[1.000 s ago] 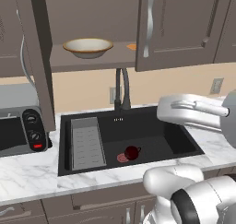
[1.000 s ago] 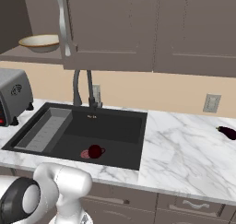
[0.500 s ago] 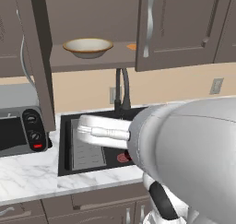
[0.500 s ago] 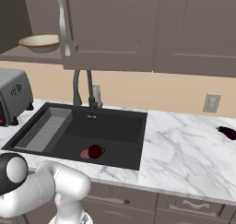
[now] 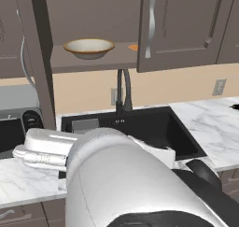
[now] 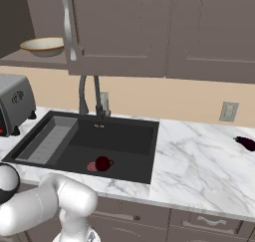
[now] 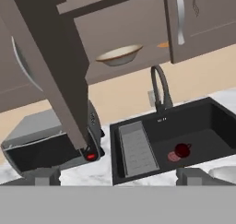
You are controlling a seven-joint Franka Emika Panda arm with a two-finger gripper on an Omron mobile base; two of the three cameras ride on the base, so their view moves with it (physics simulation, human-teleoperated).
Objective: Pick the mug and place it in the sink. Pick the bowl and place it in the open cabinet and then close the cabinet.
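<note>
The dark red mug (image 6: 103, 163) stands on the floor of the black sink (image 6: 124, 136), beside the red drain; the hand view also catches the mug (image 7: 182, 150). On the shelf of the open cabinet (image 5: 93, 62) rests the tan bowl (image 5: 88, 47), seen again as the bowl (image 6: 44, 46) and the bowl (image 7: 120, 55). The cabinet's left door (image 7: 50, 66) swings out edge-on toward the camera. My gripper (image 7: 119, 178) is open, fingertips (image 7: 46, 176) wide apart with nothing between, low and in front of the counter, left of the sink (image 7: 203, 121).
A grey toaster oven (image 7: 46, 144) sits left of the sink, under the open door. A dark curved faucet (image 6: 89, 96) rises behind the basin, and a ribbed grey tray (image 7: 137, 149) lies in its left part. An eggplant (image 6: 246, 143) lies far right on the marble counter (image 6: 199, 161).
My arm has swung leftward across the left base view and now covers most of the sink there. Mug, bowl and cabinet doors have stayed put.
</note>
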